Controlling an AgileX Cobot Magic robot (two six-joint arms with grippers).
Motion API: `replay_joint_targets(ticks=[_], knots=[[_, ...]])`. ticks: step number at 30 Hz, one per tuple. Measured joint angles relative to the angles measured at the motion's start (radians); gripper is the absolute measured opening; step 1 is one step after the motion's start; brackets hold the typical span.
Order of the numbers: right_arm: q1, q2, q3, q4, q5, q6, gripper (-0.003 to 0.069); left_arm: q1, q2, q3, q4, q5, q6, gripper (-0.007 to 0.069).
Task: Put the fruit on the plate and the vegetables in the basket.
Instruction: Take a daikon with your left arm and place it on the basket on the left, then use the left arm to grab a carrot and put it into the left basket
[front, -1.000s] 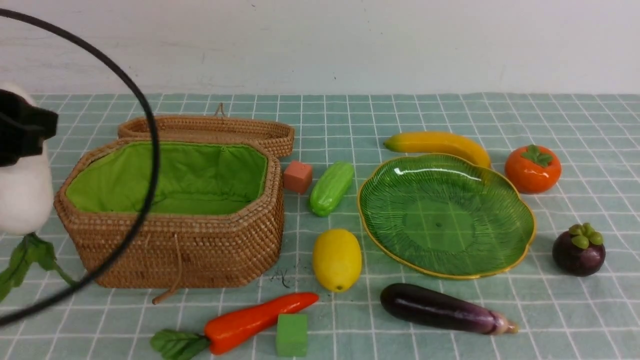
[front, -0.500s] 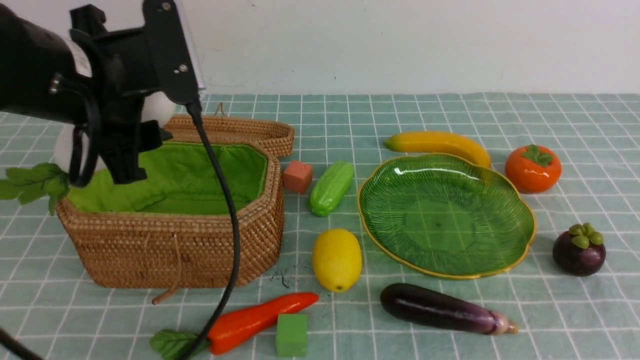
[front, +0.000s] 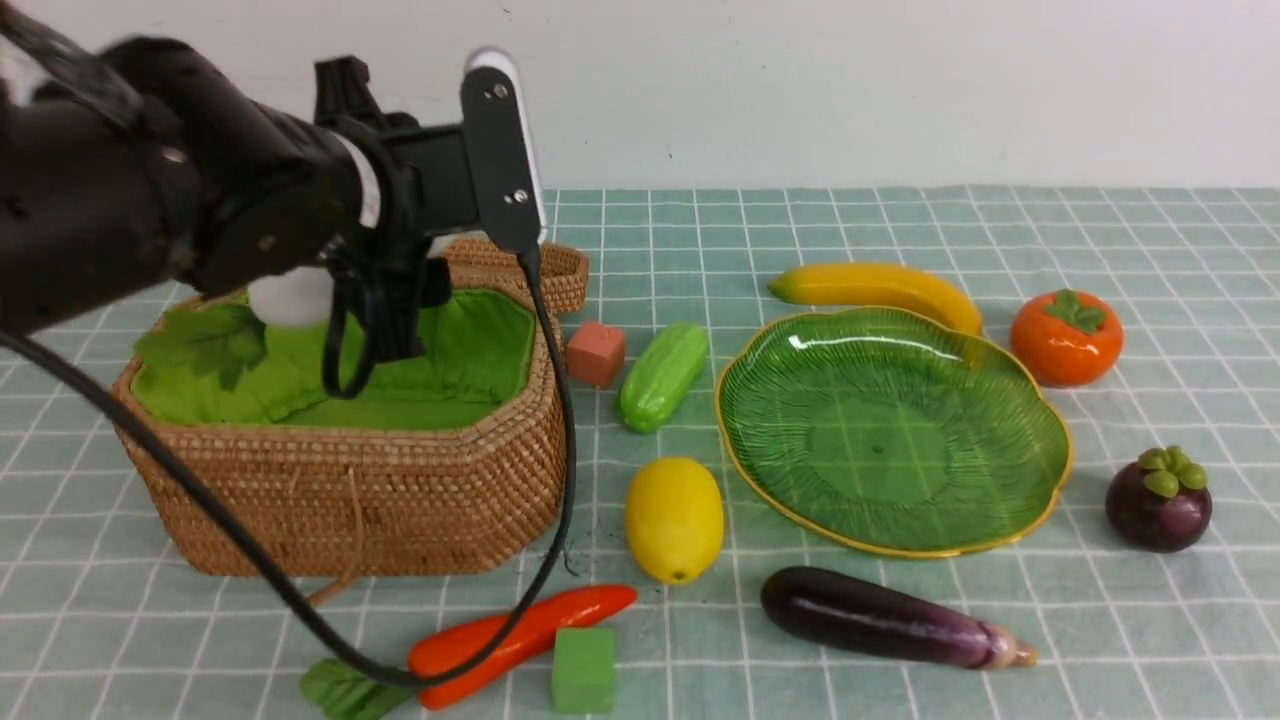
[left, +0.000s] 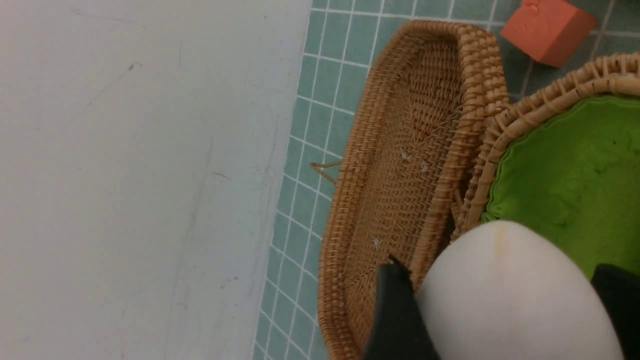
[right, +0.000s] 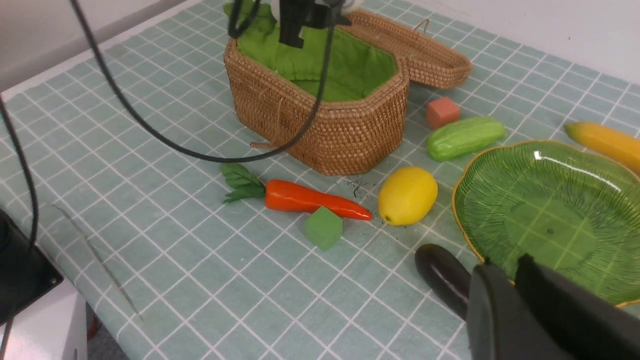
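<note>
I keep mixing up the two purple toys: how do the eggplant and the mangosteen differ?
The eggplant is long and lies on its side; the mangosteen is round and sits upright. The mangosteen has a green cap; the eggplant ends in a pale tip. Both are dark purple, glossy, and rest on the cloth, outside the plate.

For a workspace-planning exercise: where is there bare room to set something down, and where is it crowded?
Bare: inside the green glass plate; the cloth behind the banana; the near corner right of the eggplant, in front of the mangosteen. Crowded: between basket and plate, with salmon cube, cucumber and lemon.
</note>
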Motion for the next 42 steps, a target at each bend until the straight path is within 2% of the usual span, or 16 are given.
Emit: replay_joint_targets(ticks=[7, 14, 18, 20, 22, 24, 25, 26, 27, 28, 30, 33, 37, 39, 40, 42], knots=[[0.0, 0.0, 0.0, -0.007, 0.013, 0.01, 0.0074, 0.0, 0.048, 0.0, 0.05, -0.026, -0.12, 0.0456], [0.0, 0.0, 0.0, -0.007, 0.023, 0.011, 0.0074, 0.0, 0.035, 0.0, 0.076, -0.014, -0.159, 0.0657], [0.0, 0.0, 0.0, -0.007, 0.032, 0.012, 0.0077, -0.004, -0.013, 0.0, 0.038, 0.05, -0.285, 0.0645], [0.0, 0.0, 0.0, -0.007, 0.034, 0.012, 0.0077, -0.011, -0.042, 0.0, -0.004, 0.105, -0.375, 0.0612], [0.0, 0.0, 0.0, -0.007, 0.035, 0.012, 0.0077, -0.034, -0.092, 0.0, -0.088, 0.178, -0.51, 0.0521], [0.0, 0.0, 0.0, -0.007, 0.039, 0.012, 0.0077, -0.081, -0.153, 0.0, -0.199, 0.264, -0.602, 0.0344], [0.0, 0.0, 0.0, -0.007, 0.041, 0.012, 0.0077, -0.091, -0.163, 0.002, -0.216, 0.288, -0.617, 0.0309], [0.0, 0.0, 0.0, -0.007, 0.054, 0.012, 0.0077, -0.135, -0.202, 0.017, -0.283, 0.343, -0.637, 0.0165], [0.0, 0.0, 0.0, -0.007, 0.064, 0.012, 0.0077, -0.163, -0.224, 0.034, -0.323, 0.389, -0.645, 0.0081], [0.0, 0.0, 0.0, -0.007, 0.073, 0.012, 0.0077, -0.185, -0.238, 0.051, -0.356, 0.42, -0.647, 0.0023], [0.0, 0.0, 0.0, -0.007, 0.094, 0.012, 0.0078, -0.234, -0.263, 0.116, -0.444, 0.491, -0.65, -0.0013], [0.0, 0.0, 0.0, -0.007, 0.112, 0.012, 0.0078, -0.256, -0.268, 0.219, -0.517, 0.519, -0.641, -0.0003], [0.0, 0.0, 0.0, -0.007, 0.113, 0.012, 0.0081, -0.258, -0.258, 0.329, -0.542, 0.477, -0.621, 0.0097], [0.0, 0.0, 0.0, -0.001, 0.113, 0.012, 0.0083, -0.258, -0.245, 0.367, -0.535, 0.429, -0.615, 0.0179], [0.0, 0.0, 0.0, 0.01, 0.112, 0.012, 0.0083, -0.258, -0.23, 0.385, -0.512, 0.375, -0.614, 0.0279], [0.0, 0.0, 0.0, 0.018, 0.111, 0.012, 0.0085, -0.258, -0.206, 0.388, -0.464, 0.323, -0.614, 0.0374]])
